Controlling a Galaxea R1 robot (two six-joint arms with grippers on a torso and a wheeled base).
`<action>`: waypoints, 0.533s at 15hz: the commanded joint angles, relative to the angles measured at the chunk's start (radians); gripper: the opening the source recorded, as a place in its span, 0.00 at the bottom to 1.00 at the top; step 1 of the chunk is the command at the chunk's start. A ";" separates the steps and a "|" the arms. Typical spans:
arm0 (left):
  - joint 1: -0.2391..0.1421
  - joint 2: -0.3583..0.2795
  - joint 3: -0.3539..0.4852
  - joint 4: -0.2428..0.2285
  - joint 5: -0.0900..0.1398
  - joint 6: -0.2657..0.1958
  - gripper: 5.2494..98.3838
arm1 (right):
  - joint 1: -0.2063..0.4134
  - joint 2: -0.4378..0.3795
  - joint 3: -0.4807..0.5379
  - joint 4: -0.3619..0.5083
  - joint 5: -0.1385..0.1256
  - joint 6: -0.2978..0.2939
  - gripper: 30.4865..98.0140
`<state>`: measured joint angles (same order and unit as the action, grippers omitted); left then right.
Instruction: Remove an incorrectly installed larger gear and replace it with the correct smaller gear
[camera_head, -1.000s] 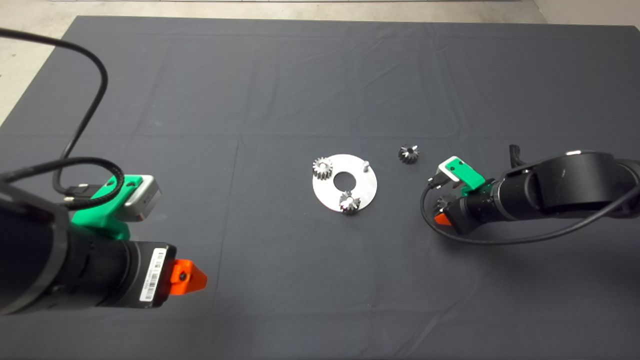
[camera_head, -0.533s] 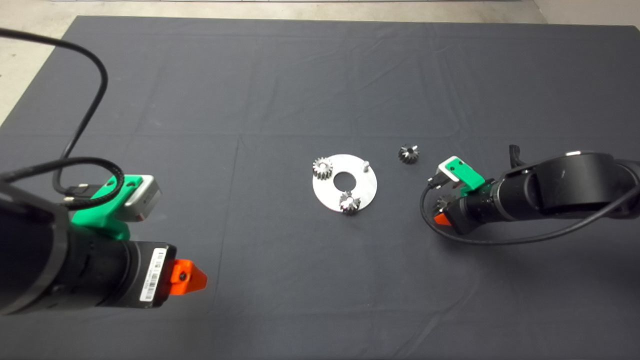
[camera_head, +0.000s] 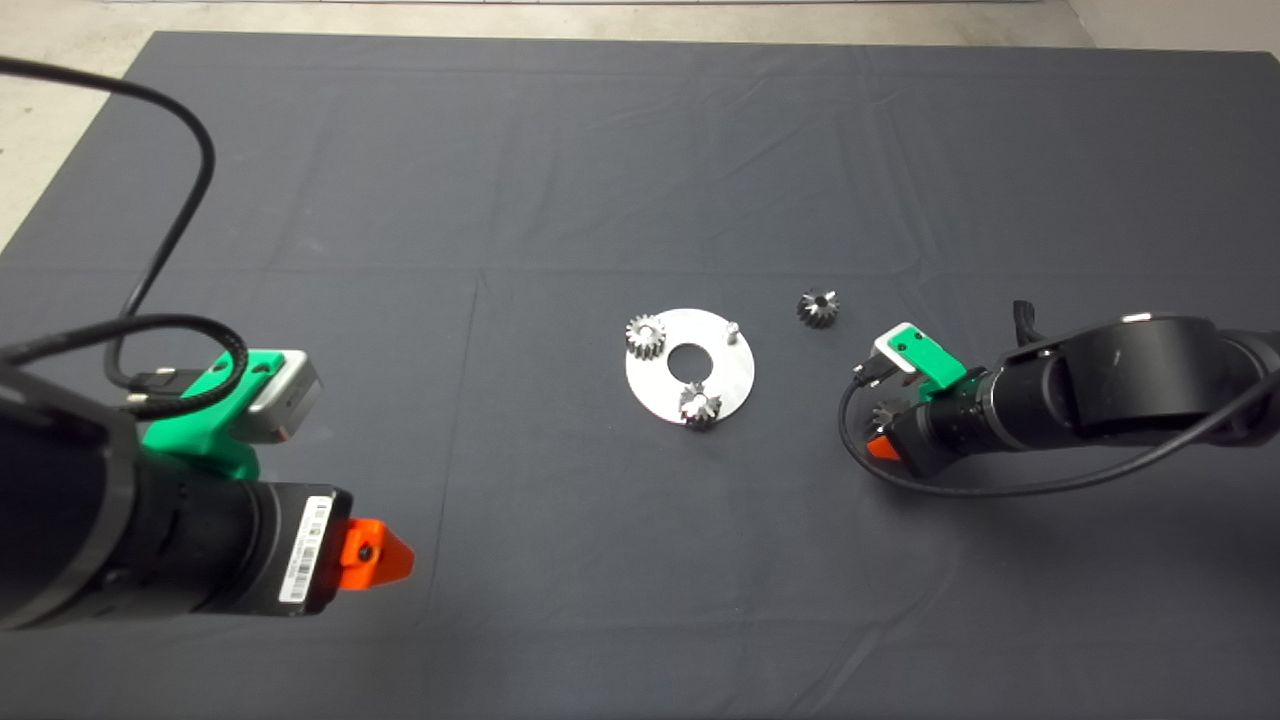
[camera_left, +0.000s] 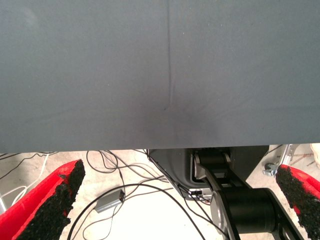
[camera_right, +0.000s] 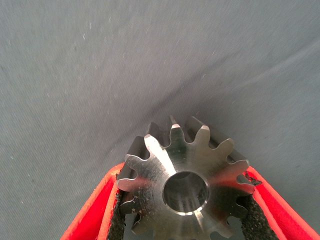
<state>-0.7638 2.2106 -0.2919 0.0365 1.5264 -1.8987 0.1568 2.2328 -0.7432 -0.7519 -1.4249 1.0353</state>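
My right gripper (camera_head: 885, 428) is at the right of the mat, low over it, shut on the larger gear (camera_head: 887, 409). In the right wrist view the larger gear (camera_right: 150, 170), with straight, round-tipped teeth and a round bore, sits between the pads (camera_right: 247, 210). The smaller gear (camera_head: 818, 308) lies loose on the mat, between the round silver plate (camera_head: 735, 375) and my right gripper. The plate carries two small gears (camera_head: 646, 336) (camera_head: 700, 405) and a bare pin (camera_head: 733, 328). My left gripper (camera_head: 375, 555) is parked at the lower left and open (camera_left: 175, 200).
The dark mat (camera_head: 560, 180) has creases. Bare floor shows beyond its far edge (camera_head: 600, 18). The left wrist view shows the mat's edge, with cables (camera_left: 110, 200) and the robot's base on the floor below.
My right gripper with the larger gear has shifted slightly toward the mat's front. The left arm, the plate and the loose gear have not moved.
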 joint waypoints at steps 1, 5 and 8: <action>-0.003 0.002 0.016 -0.013 0.029 -0.002 0.99 | 0.010 -0.001 0.009 -0.038 0.007 0.004 0.26; -0.003 0.002 0.016 -0.013 0.029 -0.002 0.99 | 0.010 -0.001 0.012 -0.047 0.007 0.002 0.27; -0.003 0.002 0.016 -0.013 0.028 -0.003 0.99 | 0.017 0.006 0.010 -0.050 0.006 0.000 0.29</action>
<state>-0.7619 2.2109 -0.2919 0.0364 1.5260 -1.8987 0.1443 2.2336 -0.7432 -0.7609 -1.4245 1.0343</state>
